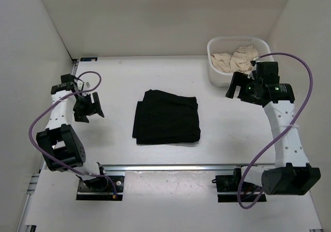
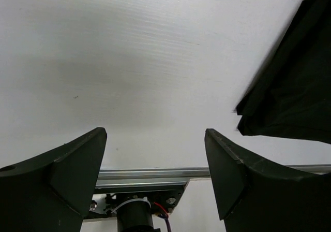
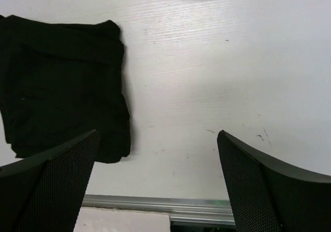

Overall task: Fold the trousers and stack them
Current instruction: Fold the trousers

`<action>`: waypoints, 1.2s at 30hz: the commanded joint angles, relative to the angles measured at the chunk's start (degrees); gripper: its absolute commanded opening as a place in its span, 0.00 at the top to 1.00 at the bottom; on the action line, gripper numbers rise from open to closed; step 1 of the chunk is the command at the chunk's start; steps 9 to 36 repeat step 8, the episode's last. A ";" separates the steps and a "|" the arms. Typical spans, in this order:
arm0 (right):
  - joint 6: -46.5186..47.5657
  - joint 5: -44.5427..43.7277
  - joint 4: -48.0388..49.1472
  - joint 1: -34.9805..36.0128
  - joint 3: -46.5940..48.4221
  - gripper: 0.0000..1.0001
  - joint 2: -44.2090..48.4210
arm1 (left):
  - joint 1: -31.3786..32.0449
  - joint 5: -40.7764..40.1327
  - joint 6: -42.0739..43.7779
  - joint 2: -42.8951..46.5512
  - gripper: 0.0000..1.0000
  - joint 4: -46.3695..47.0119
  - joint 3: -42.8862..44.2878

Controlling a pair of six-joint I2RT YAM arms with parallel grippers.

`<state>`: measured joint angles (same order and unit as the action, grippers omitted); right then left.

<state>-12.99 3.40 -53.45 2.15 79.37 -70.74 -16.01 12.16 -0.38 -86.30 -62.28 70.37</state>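
Lying folded into a rough square, the trousers rest mid-worktop. Left gripper hangs spread and empty near the left edge. Right gripper is likewise spread beside the far-right-corner basket of what looks like beige cloth.

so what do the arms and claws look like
The left arm and right arm are white links with black joints and bases; the right's link has rows of small holes. A purple cable loops along each. The left claw and right claw are black, each with two broad curved fingers; the right's pads look like mesh. A small green light glows near the right wrist.
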 commanded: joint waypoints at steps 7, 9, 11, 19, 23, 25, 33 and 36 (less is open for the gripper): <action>3.06 -7.69 -1.83 -0.04 -2.29 0.01 5.70 | 0.10 -2.32 0.38 2.89 0.11 1.11 1.61; 3.06 -8.23 -1.83 -0.04 -2.29 0.01 5.70 | 0.10 -2.84 0.38 2.89 0.11 1.11 1.61; 3.06 -8.23 -1.83 -0.04 -2.29 0.01 5.70 | 0.10 -2.84 0.38 2.89 0.11 1.11 1.61; 3.06 -8.23 -1.83 -0.04 -2.29 0.01 5.70 | 0.10 -2.84 0.38 2.89 0.11 1.11 1.61; 3.06 -8.23 -1.83 -0.04 -2.29 0.01 5.70 | 0.10 -2.84 0.38 2.89 0.11 1.11 1.61; 3.06 -8.23 -1.83 -0.04 -2.29 0.01 5.70 | 0.10 -2.84 0.38 2.89 0.11 1.11 1.61; 3.06 -8.23 -1.83 -0.04 -2.29 0.01 5.70 | 0.10 -2.84 0.38 2.89 0.11 1.11 1.61; 3.06 -8.23 -1.83 -0.04 -2.29 0.01 5.70 | 0.10 -2.84 0.38 2.89 0.11 1.11 1.61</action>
